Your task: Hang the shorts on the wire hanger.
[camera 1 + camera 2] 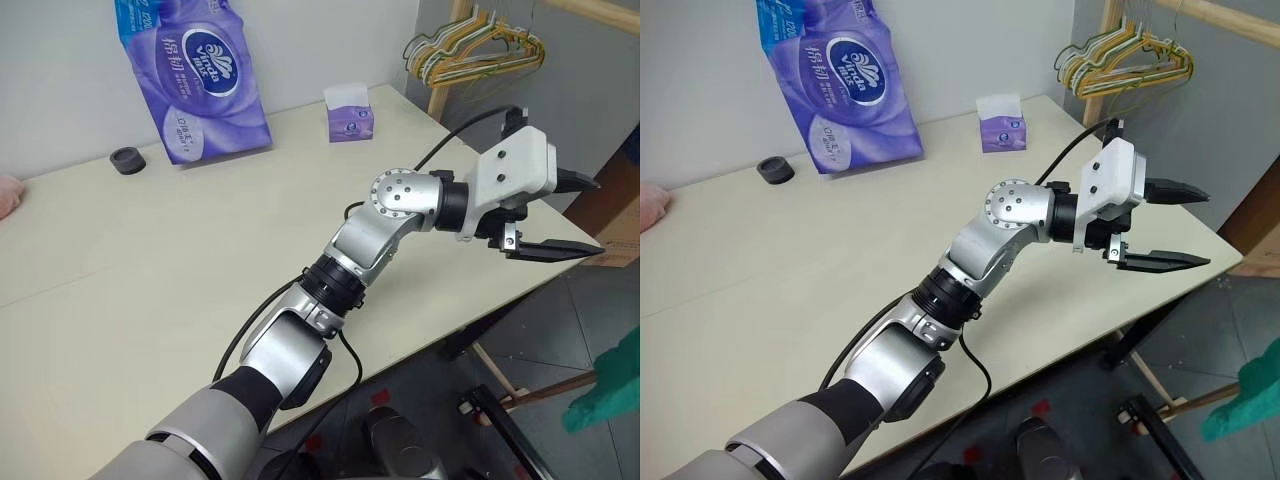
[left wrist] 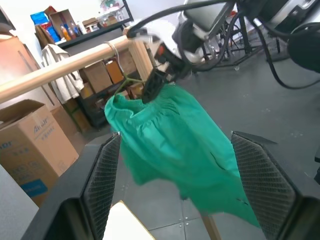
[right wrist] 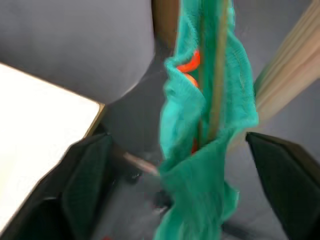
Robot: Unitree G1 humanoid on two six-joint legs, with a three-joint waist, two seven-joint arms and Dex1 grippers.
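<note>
The one pair of shorts (image 2: 175,140) hangs on a wire hanger (image 2: 126,82), hooked over a wooden rail (image 2: 60,70) so the fabric drapes free. The right tool (image 2: 152,85), fingers spread, sits at the waistband. The left tool (image 1: 545,215), spread and empty, waits opposite, past the worktop (image 1: 150,250) edge.

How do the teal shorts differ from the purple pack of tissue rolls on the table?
The shorts are plain teal-green fabric; the purple pack is glossy printed plastic with white lettering.
The shorts hang off a wire hanger on the wooden rail, away from the table; the purple pack stands on the table, leaning against the wall.
The shorts droop in gathered folds; the purple pack keeps a puffy block shape.
</note>
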